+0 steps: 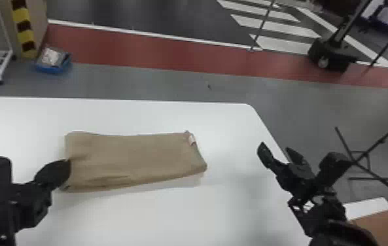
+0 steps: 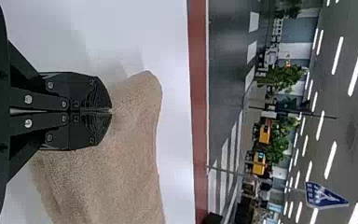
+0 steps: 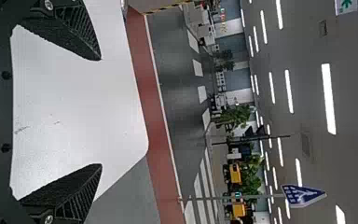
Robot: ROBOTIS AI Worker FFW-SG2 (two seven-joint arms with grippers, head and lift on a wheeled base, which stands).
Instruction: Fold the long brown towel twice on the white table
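Towel [image 1: 134,153] on table [image 1: 229,209], long axis running rightward from the left claw [image 2: 111,111] — the nearer one, pinched closed on its left end; right claw [image 3: 101,112] (spread wide, empty) beyond the towel's right end.

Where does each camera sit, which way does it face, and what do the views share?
Head view: on the head, facing forward and down at white table, brown towel, left hand and right hand.
Left wrist view: on that wrist, facing past the closed left hand over the towel.
Right wrist view: on that wrist, facing past the open right hand over the table.
Head and left wrist views share the towel.
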